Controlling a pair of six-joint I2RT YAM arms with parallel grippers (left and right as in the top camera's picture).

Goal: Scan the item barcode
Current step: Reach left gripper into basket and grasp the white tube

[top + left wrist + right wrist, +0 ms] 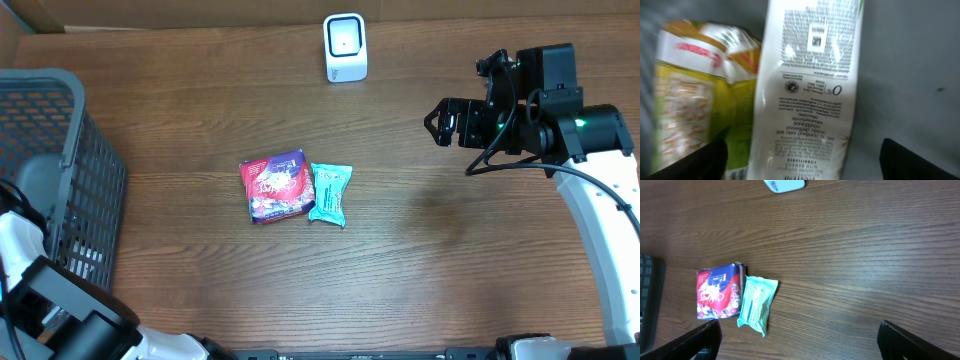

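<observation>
The desk [420, 250] is brown wood with dark lines running across it. A gray basket [95, 190] with lots of little holes in its sides stands at the left end of the desk, far from the middle. A light brown board [200, 10] runs along the far edge of the desk.

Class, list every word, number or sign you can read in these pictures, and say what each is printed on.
"0%", upside down, on the tall white plastic packet.
Small print on that packet: blurred, unreadable.
Red lettering on the yellow crinkly packet: blurred.
White script on the red snack pouch: too small.
Print on the teal wrapper: too small.
On the white box-shaped scanner: no text legible.
</observation>
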